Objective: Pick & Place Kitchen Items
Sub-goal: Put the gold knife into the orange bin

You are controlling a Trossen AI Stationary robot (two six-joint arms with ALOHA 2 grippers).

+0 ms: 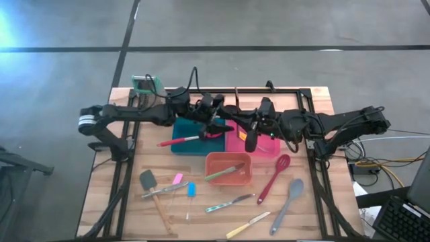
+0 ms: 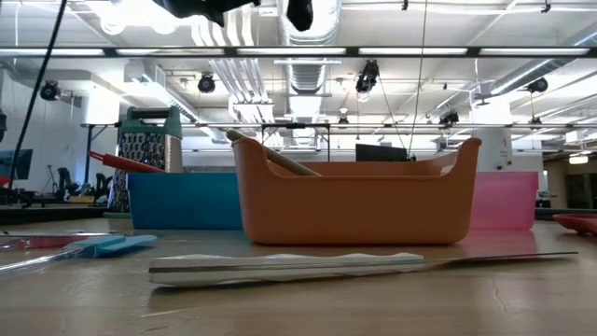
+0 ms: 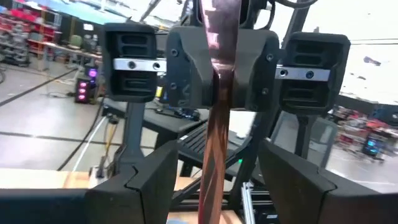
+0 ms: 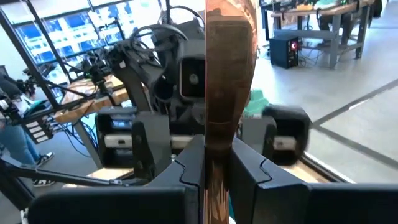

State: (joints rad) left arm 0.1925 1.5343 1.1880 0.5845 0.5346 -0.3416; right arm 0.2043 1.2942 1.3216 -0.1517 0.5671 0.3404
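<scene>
**Handover point above the trays: right holds, left straddles**

Nearest the table's front edge: loose utensils lying flat, among them a pale-handled knife (image 2: 280, 268), a grey spoon (image 1: 287, 204) and a red spoon (image 1: 273, 177). None is near either gripper.

Next back: the orange tray (image 2: 354, 205), with one utensil leaning out over its rim.

Behind it are the blue tray (image 2: 187, 201) and the pink tray (image 2: 508, 201). A red-handled piece lies across the blue one.

Above those two trays the arms meet, well off the table. The right gripper (image 4: 217, 155) is clamped on a brown-handled utensil (image 4: 227, 74). The left gripper (image 3: 216, 162) faces it with fingers (image 3: 152, 180) spread to either side of the same handle. I see no contact.

Key relation: the handle's long axis runs straight between the left fingers, so closing them should be enough.

Hard to read: the utensil's head. A dark oval hanging below the grippers is part of the right gripper, not the head. The low view cuts both grippers off.

Farthest: the grater (image 2: 147, 140).
</scene>
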